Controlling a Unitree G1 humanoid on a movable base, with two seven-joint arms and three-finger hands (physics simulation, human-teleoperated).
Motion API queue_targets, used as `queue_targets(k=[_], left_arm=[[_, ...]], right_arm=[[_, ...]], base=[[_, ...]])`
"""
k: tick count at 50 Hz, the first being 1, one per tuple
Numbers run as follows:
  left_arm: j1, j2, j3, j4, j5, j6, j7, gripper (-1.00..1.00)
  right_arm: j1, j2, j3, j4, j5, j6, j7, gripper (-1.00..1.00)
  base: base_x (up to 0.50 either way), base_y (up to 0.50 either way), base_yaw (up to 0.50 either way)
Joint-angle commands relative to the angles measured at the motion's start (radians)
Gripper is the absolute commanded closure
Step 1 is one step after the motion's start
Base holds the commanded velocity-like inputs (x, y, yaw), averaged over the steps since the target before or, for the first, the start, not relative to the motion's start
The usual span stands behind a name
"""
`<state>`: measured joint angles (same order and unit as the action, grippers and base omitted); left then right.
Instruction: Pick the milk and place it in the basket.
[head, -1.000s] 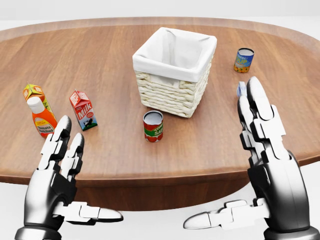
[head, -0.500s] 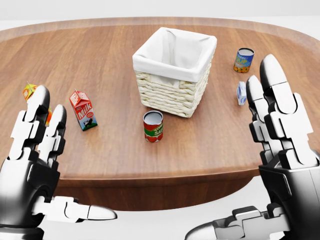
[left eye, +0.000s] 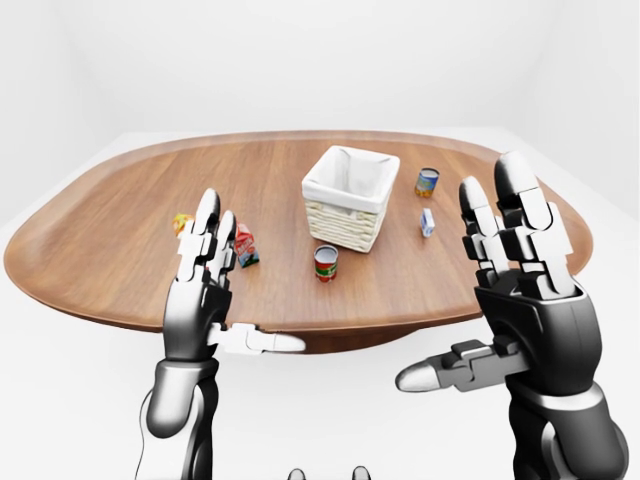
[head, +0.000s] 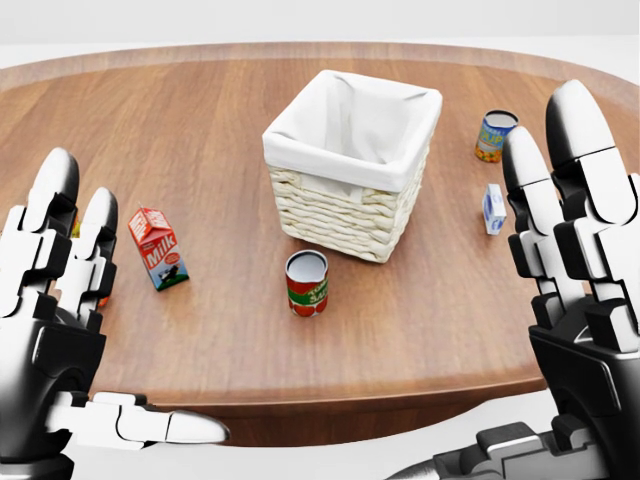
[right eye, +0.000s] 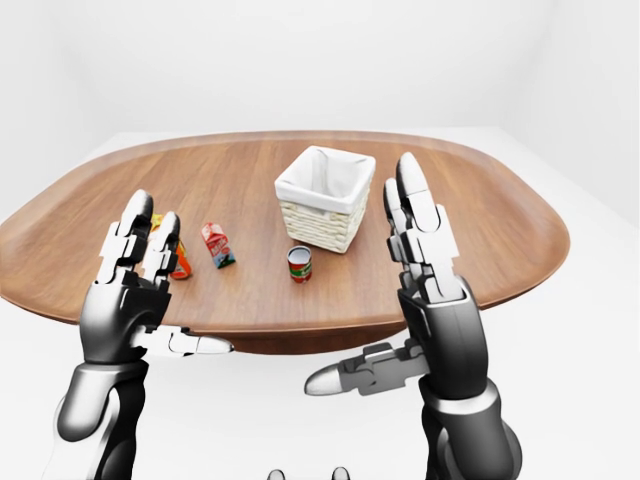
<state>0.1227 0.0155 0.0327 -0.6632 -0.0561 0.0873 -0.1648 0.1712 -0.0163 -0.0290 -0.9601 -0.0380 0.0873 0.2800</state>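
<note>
The milk carton (head: 158, 248), red with a white "Milk" label, stands upright on the wooden table (head: 200, 120), left of the basket. The wicker basket (head: 340, 228) with a white cloth lining stands mid-table and holds nothing that shows. My left hand (head: 125, 310) is raised at the lower left of the head view, fingers spread and open, just left of the milk and apart from it. At the right edge my right hand (head: 490, 300) is held up, open too, with nothing in it.
A tomato can (head: 307, 283) stands just below the basket. A small blue-and-white carton (head: 494, 209) and a tin can (head: 495, 135) stand right of it. An orange carton (left eye: 181, 222) shows beside my left fingers; the table's near edge (head: 330, 395) runs below.
Both hands have risen higher in the head view, and the left one now hides the ketchup bottle. The whole picture has shifted slightly, so the camera has moved. Nothing was grasped.
</note>
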Motion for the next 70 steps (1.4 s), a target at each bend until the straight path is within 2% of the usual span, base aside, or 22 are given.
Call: queue_targets(k=[1, 14, 19, 31, 33, 70], left_arm=[[0.003, 0.0, -0.008, -0.004, 0.006, 0.0, -0.003, -1.0], [-0.001, 0.0, -0.011, -0.014, 0.002, 0.0, -0.007, -1.0], [0.004, -0.002, -0.03, -0.016, 0.012, 0.0, -0.004, -1.0], [0.006, -0.001, -0.023, -0.009, -0.005, 0.0, -0.009, -1.0], [0.015, -0.005, -0.026, 0.01, -0.028, 0.0, -0.018, -1.0], [0.0, -0.001, -0.031, -0.014, -0.025, 0.0, -0.005, -1.0]], right_arm=[[0.002, 0.0, -0.006, -0.013, 0.022, 0.0, 0.006, -1.0], [-0.008, -0.002, -0.002, -0.015, 0.022, 0.0, 0.005, -1.0], [-0.011, -0.002, 0.0, -0.024, 0.024, 0.0, 0.005, -1.0], [-0.011, -0.001, -0.005, -0.018, 0.032, 0.0, 0.003, -1.0], [0.006, 0.001, 0.0, 0.002, 0.04, 0.0, 0.007, -1.0], [-0.008, -0.003, -0.002, -0.002, 0.044, 0.0, 0.007, -1.0]], base=[[0.18, 0.0, 0.0], [0.17, 0.0, 0.0], [0.17, 0.0, 0.0], [0.17, 0.0, 0.0], [0.36, 0.0, 0.0], [0.36, 0.0, 0.0]])
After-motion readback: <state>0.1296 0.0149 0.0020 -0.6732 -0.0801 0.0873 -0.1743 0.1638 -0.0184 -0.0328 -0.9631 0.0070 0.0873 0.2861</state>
